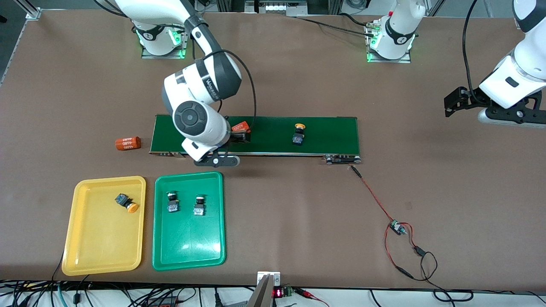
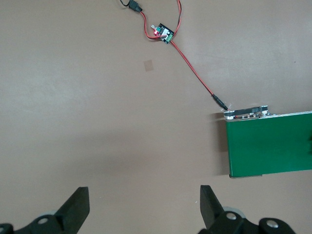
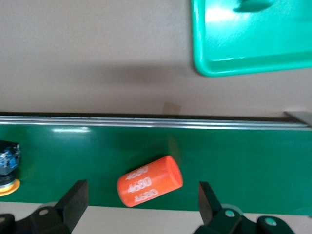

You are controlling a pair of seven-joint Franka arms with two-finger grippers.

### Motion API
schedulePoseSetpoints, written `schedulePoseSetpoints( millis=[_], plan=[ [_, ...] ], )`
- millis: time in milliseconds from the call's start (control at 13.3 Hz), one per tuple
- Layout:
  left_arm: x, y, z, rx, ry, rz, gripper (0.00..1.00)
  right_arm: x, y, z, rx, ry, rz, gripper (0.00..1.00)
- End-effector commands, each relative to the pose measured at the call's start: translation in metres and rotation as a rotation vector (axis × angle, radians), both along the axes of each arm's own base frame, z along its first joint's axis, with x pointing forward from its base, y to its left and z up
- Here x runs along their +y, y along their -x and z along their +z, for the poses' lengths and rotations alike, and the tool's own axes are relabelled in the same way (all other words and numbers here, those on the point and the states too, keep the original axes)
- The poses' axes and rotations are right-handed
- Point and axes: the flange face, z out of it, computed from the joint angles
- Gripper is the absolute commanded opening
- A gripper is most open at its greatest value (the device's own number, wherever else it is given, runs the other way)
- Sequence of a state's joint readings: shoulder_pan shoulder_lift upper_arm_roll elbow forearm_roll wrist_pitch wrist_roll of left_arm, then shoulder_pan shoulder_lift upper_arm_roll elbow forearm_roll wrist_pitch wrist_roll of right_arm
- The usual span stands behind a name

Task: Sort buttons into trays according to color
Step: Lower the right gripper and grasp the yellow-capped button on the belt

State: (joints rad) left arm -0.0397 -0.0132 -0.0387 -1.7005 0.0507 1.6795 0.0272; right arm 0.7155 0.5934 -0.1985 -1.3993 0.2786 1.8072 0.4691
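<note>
Broad brown table (image 1: 298,76) under even light, aluminium frame posts (image 1: 30,8) at its edge, cables (image 1: 128,294) along the near rim

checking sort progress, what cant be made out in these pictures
- Front view: the right gripper and most of the orange "4680" cylinder on the dark-green conveyor belt, hidden by the right arm's wrist.
- Right wrist view: the orange-capped black button, cut off by the picture's edge.

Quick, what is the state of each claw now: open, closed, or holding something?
Left claw: open, empty, over bare table.
Right claw: open, empty, over the orange 4680 cylinder on the conveyor belt.
</note>
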Motion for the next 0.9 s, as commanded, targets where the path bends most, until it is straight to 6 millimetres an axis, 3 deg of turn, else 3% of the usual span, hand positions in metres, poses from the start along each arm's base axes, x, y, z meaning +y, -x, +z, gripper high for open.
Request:
schedulePoseSetpoints(
  millis=[0,301,827],
  plan=[
    [-0.004,0.006,0.004,0.006,0.016,-0.018,1.00,0.011,0.009,-0.007,-0.007,0.004,-0.011,1.00],
    [-0.005,0.007,0.005,0.008,0.017,-0.017,1.00,0.031,0.021,-0.013,-0.001,-0.006,-0.030,1.00],
    [-0.005,0.007,0.005,0.011,0.017,-0.017,1.00,0.093,0.057,-0.045,-0.029,0.007,-0.183,1.00]
  ],
)
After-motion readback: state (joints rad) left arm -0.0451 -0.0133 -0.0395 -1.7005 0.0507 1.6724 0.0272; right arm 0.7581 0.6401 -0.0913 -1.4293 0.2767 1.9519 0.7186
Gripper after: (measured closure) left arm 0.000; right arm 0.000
